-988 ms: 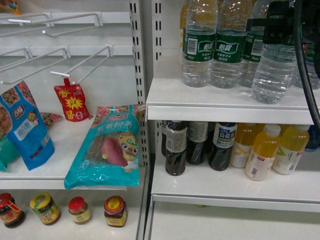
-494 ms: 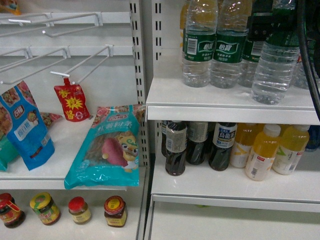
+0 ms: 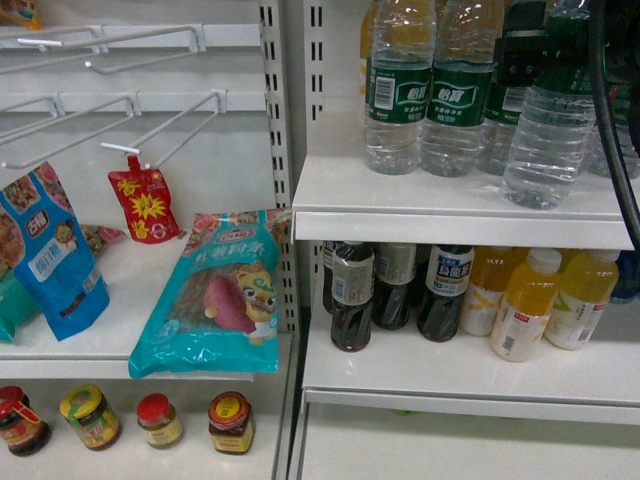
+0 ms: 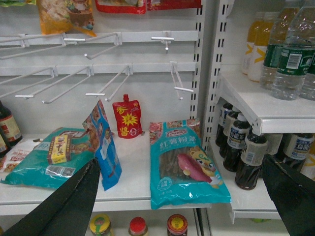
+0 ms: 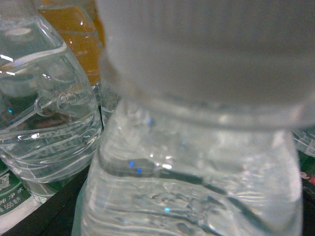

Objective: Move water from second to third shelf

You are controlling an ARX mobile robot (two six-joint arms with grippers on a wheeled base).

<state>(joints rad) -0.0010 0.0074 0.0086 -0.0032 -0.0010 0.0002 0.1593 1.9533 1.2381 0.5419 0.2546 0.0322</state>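
A clear plastic water bottle (image 5: pixel 197 162) fills the frame, its pale ribbed cap (image 5: pixel 206 49) blurred up top. Another clear bottle (image 5: pixel 44 108) stands just left, orange drink (image 5: pixel 74 29) behind.

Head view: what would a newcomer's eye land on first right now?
Likely the row of water bottles with green labels on the upper right shelf, where the black right gripper sits at the front bottle. Next, the teal snack bag overhanging the left shelf edge, and the yellow juice bottles beside dark ones below.
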